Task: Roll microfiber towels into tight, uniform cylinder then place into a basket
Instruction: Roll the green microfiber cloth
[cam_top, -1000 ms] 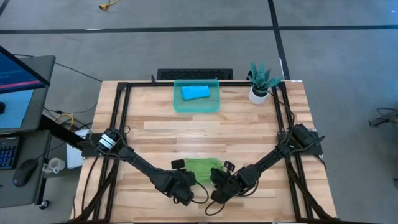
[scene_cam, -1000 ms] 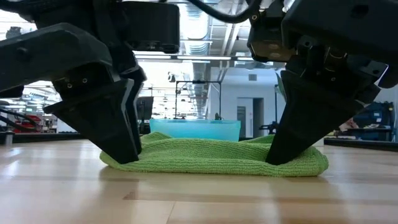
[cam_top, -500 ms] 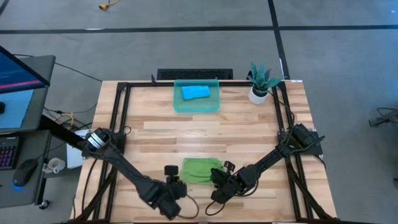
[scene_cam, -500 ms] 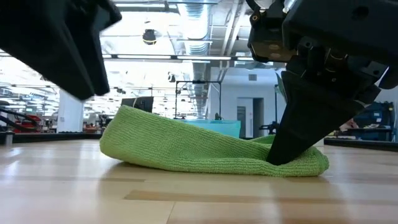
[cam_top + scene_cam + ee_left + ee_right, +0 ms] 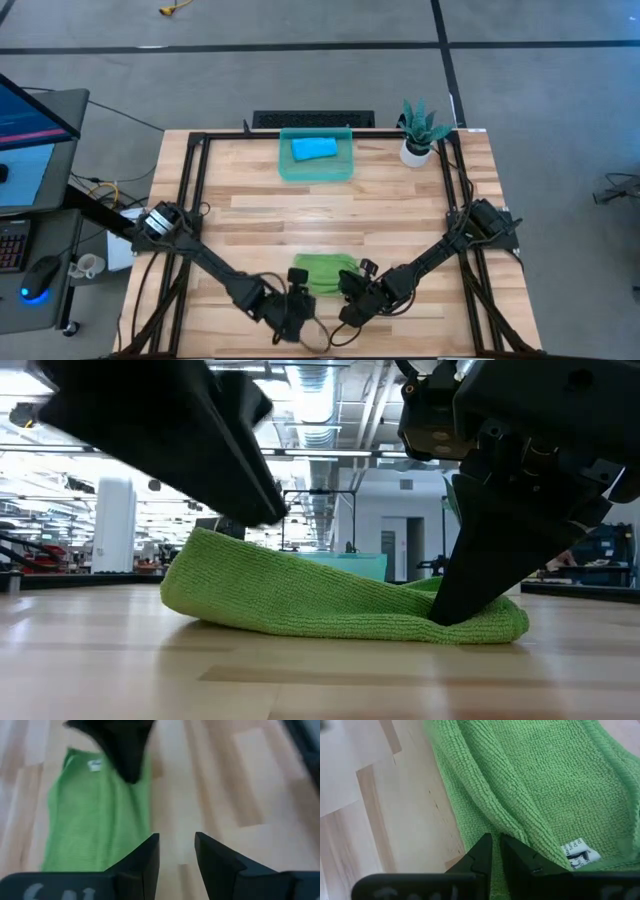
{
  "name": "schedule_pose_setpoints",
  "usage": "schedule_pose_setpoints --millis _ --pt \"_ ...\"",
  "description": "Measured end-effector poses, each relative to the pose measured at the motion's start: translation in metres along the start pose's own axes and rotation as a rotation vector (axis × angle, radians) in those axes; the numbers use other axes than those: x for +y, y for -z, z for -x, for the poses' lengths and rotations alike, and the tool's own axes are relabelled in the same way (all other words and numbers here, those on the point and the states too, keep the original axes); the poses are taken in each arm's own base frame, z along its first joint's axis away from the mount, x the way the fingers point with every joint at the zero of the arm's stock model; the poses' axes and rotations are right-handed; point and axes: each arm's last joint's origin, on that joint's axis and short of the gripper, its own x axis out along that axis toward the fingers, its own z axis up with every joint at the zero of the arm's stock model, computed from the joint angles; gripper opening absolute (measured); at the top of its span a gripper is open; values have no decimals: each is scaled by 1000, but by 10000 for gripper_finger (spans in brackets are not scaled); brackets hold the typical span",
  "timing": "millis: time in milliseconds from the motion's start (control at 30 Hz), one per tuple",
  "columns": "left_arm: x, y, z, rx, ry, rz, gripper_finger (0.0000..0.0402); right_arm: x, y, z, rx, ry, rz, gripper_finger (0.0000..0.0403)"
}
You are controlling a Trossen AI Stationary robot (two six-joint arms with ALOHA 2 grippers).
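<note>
The lime-green towel point(image 5: 325, 272) lies loosely folded near the table's front edge. Its right end is flat on the wood, and its left end point(image 5: 215, 560) humps up. My right gripper point(image 5: 496, 845) is shut on the right end. My left gripper point(image 5: 176, 842) hovers open over bare wood just in front of the towel's left end and above it, touching nothing. At the table's far side stands the teal basket point(image 5: 345, 168), with the sky-blue towel point(image 5: 313, 148) lying inside it. My right gripper pinches a fold of the green towel point(image 5: 492, 827) between its two fingers, near the towel's right end. The fingers point(image 5: 470, 585) slant down from above and from the table's right. That end stays on the table, and the rest lies slack.
A white pot with a green plant point(image 5: 418, 135) stands at the far right, beside the basket. A black frame rail point(image 5: 190, 200) runs along the table's sides. Bare wood lies between the towel and the basket.
My left gripper has lifted off the towel's left end, swung up and toward the table's left, then come back toward that end while turning. The freed left end has sprung up from flat into a hump. The right end has stayed where it was.
</note>
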Motion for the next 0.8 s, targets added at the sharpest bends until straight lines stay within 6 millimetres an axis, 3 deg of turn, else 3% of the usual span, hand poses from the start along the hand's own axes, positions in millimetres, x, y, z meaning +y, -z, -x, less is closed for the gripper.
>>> schedule_pose_setpoints --millis 433,800 --pt "48 31 -32 127 -55 178 118 1 1 0 5 -8 0 65" --pt "48 49 -36 135 -44 295 118 1 0 0 32 -35 -41 72"
